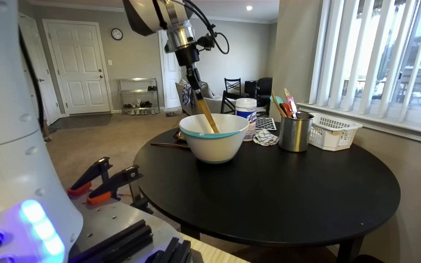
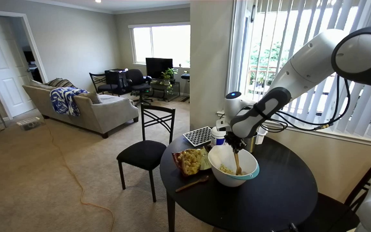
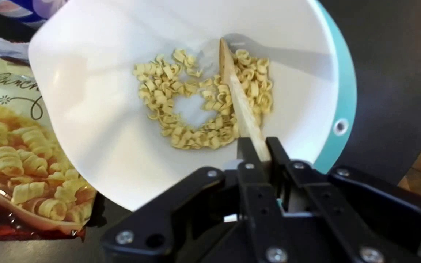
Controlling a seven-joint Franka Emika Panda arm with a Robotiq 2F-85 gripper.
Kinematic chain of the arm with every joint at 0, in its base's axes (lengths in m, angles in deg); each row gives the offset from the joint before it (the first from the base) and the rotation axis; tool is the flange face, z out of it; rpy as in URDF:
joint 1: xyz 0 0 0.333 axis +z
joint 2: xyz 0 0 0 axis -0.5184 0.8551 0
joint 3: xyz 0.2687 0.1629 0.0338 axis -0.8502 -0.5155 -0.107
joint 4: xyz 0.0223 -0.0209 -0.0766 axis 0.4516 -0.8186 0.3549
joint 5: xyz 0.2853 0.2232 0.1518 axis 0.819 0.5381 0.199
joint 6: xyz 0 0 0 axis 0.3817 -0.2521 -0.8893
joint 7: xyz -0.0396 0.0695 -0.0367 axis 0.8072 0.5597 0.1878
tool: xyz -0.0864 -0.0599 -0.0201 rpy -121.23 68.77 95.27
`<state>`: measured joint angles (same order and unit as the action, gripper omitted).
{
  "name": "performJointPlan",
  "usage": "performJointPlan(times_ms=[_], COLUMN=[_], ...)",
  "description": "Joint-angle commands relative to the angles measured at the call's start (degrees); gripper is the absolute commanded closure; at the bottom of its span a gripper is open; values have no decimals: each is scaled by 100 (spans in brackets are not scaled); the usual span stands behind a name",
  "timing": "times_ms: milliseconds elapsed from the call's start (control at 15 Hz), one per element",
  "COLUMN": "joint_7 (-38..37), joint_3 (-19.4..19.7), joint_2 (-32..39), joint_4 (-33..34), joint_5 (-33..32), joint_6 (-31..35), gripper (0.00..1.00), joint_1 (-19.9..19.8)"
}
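Note:
My gripper (image 3: 260, 143) is shut on the handle of a wooden spoon (image 3: 242, 106). The spoon slants down into a white bowl (image 3: 97, 95) with a turquoise rim band, and its head is among curly yellow pasta (image 3: 159, 96) at the bottom. The pasta lies in a ring with a bare patch in the middle. In both exterior views the gripper (image 1: 197, 93) (image 2: 236, 150) is above the bowl (image 1: 214, 149) (image 2: 232, 182), with the spoon (image 1: 207, 114) (image 2: 237, 165) reaching down inside. The upper end of the handle is hidden between the fingers.
An open pasta bag (image 2: 190, 162) and another wooden spoon (image 2: 192, 184) lie beside the bowl on the round black table (image 1: 269, 204). A wipes canister (image 1: 246, 113), crumpled cloth (image 1: 265, 138), steel utensil holder (image 1: 295, 135), white basket (image 1: 336, 133) and patterned board (image 2: 198, 136) stand behind it.

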<state>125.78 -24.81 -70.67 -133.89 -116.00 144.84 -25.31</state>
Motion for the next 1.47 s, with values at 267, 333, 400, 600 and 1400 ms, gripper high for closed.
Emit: performJointPlan(times_ms=[267, 333, 400, 600, 1400], joint_7=[19, 87, 168, 513, 942], joint_3=[-33, -61, -95, -197, -480], joint_2=[-445, -449, -431, -413, -372], joint_4=[-63, -65, -62, -77, -120], joint_5=[-357, -254, -138, 421, 2182], joint_6=[-1205, -1157, -1073, -849, 879], gripper=[97, 97, 97, 97, 97], joint_1=[-70, -82, -93, -124, -95])
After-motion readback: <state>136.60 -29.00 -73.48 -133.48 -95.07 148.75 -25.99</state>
